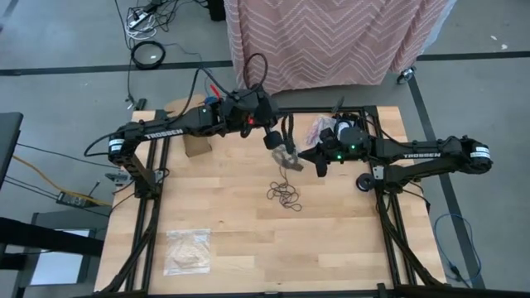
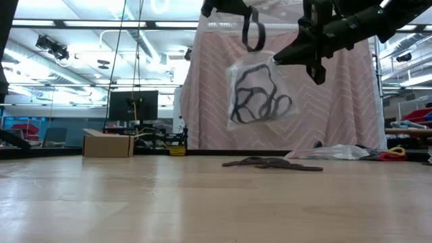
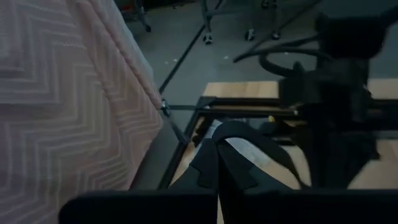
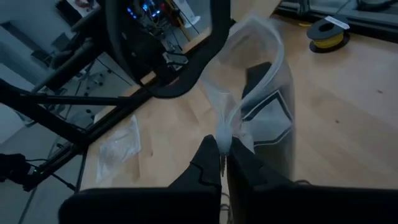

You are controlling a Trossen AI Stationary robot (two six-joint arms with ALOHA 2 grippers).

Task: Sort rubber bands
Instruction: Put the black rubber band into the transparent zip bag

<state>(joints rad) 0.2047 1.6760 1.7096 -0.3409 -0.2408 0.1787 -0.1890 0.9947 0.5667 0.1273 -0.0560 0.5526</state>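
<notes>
Bagging step: left gripper [image 1: 277, 142] holds a black rubber band and right gripper [image 4: 222, 163] pinches the clear crinkly plastic bag [image 2: 260, 91] mid-air, large black rubber bands [image 2: 256, 102] inside. More dark loose bands [image 1: 286, 195] lie on the wooden table [image 1: 248, 240] below. Next, probably: free one gripper, pick from the pile.

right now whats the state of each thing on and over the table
clear crinkly plastic bag with black rubber bands inside: held up above the table, hanging from the right gripper
left gripper: shut on a black rubber band
right gripper: shut on the bag's edge
pile of dark rubber bands: loose on the wooden tabletop, mid-table
second clear plastic bag: lying flat near the table's front
small cardboard box: resting on the table, a flap open
</notes>
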